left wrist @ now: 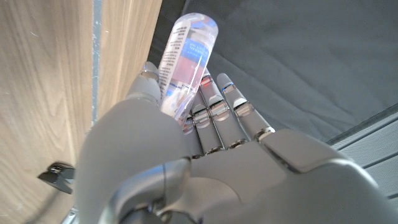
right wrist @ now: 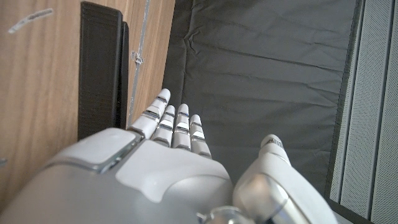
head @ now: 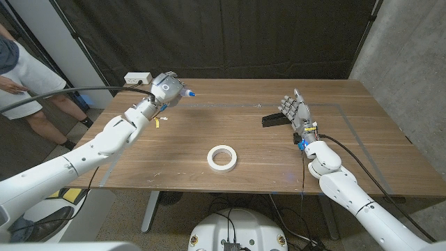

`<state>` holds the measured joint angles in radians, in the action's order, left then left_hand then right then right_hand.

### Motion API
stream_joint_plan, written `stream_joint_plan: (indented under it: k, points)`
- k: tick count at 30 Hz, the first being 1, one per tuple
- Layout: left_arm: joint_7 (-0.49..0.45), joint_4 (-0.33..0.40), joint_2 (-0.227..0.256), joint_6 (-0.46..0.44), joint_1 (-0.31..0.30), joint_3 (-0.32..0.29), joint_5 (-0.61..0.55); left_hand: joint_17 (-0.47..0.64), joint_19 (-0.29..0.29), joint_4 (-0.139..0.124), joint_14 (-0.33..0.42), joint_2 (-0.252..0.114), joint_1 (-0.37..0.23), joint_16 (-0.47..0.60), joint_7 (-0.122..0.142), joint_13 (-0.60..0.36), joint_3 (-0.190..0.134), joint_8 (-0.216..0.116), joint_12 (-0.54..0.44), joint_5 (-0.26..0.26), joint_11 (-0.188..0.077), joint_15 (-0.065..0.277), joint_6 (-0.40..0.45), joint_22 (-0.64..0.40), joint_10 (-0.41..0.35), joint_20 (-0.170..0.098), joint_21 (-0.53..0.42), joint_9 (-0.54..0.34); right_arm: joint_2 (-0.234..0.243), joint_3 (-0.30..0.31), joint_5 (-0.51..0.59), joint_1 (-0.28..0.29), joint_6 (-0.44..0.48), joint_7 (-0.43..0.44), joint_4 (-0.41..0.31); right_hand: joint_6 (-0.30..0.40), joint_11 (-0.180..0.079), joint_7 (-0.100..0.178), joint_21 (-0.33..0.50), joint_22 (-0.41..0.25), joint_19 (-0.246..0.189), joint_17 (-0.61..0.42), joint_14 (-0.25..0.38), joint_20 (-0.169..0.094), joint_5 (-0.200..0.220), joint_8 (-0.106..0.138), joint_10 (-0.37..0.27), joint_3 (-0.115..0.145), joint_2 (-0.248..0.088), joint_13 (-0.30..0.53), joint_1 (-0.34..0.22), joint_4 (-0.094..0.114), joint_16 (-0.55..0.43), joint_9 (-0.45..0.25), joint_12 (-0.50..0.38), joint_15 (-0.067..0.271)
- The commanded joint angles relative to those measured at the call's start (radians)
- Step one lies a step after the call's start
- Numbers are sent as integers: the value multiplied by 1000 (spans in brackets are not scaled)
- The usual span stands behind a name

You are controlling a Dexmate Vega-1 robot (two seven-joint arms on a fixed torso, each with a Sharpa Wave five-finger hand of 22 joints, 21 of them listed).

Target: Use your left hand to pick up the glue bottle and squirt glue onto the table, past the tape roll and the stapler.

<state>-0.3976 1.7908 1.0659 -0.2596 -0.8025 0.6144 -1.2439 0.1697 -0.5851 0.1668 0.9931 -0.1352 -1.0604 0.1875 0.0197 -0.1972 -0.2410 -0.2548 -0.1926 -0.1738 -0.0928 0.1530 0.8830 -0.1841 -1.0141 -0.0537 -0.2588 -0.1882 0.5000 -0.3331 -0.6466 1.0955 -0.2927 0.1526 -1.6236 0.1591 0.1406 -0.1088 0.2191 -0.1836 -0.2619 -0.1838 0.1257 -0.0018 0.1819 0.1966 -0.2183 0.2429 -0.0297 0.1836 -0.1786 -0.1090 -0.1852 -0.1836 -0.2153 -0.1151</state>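
My left hand [head: 164, 90] is raised over the table's far left part and grips the clear glue bottle [head: 182, 91], whose blue tip points to the right. In the left wrist view the glue bottle [left wrist: 186, 59] lies across the fingers of my left hand [left wrist: 180, 162]. The white tape roll [head: 221, 158] lies near the table's middle front. The black stapler [head: 273, 120] lies right of centre, just beside my right hand [head: 296, 111], which is held open above the table. My right hand [right wrist: 168, 168] has its fingers straight next to the stapler [right wrist: 99, 68].
A white power strip [head: 137, 78] sits at the table's far left corner. A person [head: 21, 77] stands at the left beyond the table. A small yellow-white scrap [head: 158, 123] lies under my left forearm. A dark curtain hangs behind the table [head: 348, 160].
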Motion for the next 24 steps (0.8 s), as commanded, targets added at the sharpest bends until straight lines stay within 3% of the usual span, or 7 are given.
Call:
stream_joint_plan:
  k: [1, 6, 15, 24]
  points:
    - [61, 19, 40, 43, 14, 19, -103, 3, 9, -139, 9, -11, 7, -2, -3, -5, -143, -6, -5, 0, -54, 45, 123, -1, -53, -55, 3, -3, -25, -8, -37, -16, -22, -50, 43, 8, 5, -1, 0, -3, -7, -2, 14, -4, 0, 1, -8, 2, -9, 3, -1, -3, 0, -5, -3, 0]
    - [82, 18, 44, 52, 29, 34, -178, 2, 8, -140, 11, -9, 8, -2, 0, -5, -145, -8, -5, 0, -56, 46, 130, -1, -56, -57, 4, -3, -56, 0, -102, -33, -46, -116, 88, 9, 3, -1, 0, -3, -7, -2, 14, -3, 0, 2, -8, 2, -9, 3, -1, -3, 0, -5, -3, -2]
    - [113, 18, 54, 69, 56, 55, -300, 2, 12, -142, 12, -7, 11, -2, 5, -5, -148, -8, -4, 0, -62, 49, 133, -1, -57, -62, 7, -3, -45, 3, -87, -38, -33, -108, 88, 15, 3, -4, 0, -3, -8, -2, 17, -2, 0, 3, -12, 1, -8, 3, 0, -3, -1, -5, -4, 0]
    - [114, 14, 66, 125, 81, 67, -338, 3, 13, -144, 12, -4, 15, -2, 11, -5, -151, -9, -4, 0, -70, 50, 138, -1, -62, -68, 8, -3, -38, 7, -93, -26, -22, -103, 77, 18, 2, -8, 0, -3, -9, -2, 17, -3, 0, 4, -13, 0, -8, 3, 0, -3, 0, -5, -4, -1]
